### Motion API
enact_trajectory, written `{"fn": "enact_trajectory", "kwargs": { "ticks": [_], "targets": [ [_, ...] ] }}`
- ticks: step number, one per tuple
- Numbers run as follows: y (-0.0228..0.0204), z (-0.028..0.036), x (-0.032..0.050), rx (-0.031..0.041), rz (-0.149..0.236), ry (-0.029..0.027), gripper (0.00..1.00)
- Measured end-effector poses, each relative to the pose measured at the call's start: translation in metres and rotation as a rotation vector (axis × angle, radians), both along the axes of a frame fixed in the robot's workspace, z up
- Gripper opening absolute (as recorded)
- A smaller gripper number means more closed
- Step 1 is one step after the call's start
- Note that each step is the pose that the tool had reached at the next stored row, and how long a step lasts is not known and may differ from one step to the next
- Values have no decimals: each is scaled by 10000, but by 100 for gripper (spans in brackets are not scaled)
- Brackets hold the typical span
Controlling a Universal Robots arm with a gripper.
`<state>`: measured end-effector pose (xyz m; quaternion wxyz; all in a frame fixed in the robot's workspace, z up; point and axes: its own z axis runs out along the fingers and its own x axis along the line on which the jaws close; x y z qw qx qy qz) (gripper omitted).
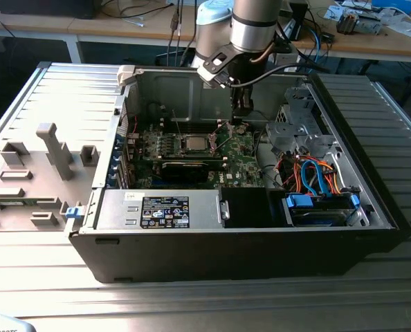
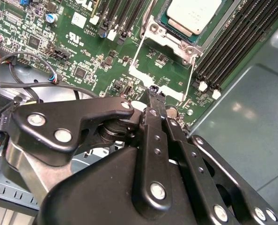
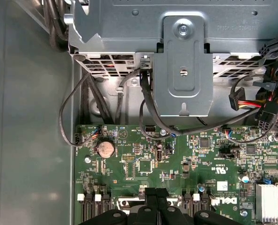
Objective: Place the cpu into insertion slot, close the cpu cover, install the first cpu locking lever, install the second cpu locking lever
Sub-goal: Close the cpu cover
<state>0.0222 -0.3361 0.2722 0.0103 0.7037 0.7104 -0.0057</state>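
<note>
The cpu (image 1: 194, 144) (image 2: 193, 14), a flat silver-grey square, lies in the insertion slot (image 2: 153, 28) on the green motherboard. A silvery frame, apparently the cpu cover (image 2: 174, 41), stands open on my gripper's side of it. Its two thin side arms (image 2: 135, 55) (image 2: 190, 77) reach out from the socket toward my gripper. My gripper (image 1: 239, 121) (image 2: 153, 92) (image 3: 157, 193) hangs inside the case over the board, at the exterior view's right of the socket and apart from it. Its black fingers are shut together with nothing between them.
A black labelled power-supply box (image 1: 165, 211) sits along the case's near side. A drive cage with blue clips (image 1: 323, 207) and orange and blue cables (image 1: 315, 171) sits on the exterior view's right. Memory slots (image 2: 232, 42), a coin battery (image 3: 105, 148), a metal bracket (image 3: 183, 70) and loose black cables (image 3: 69, 117) surround the gripper.
</note>
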Motion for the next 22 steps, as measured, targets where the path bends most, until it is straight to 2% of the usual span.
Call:
{"fn": "enact_trajectory", "kwargs": {
  "ticks": [6,8,19,22],
  "targets": [
    [0,-22,8,0,0,0,11],
    [0,-56,26,1,0,0,11],
    [0,-58,32,0,1,0,11],
    [2,-58,75,9,0,1,11]
  ]
}}
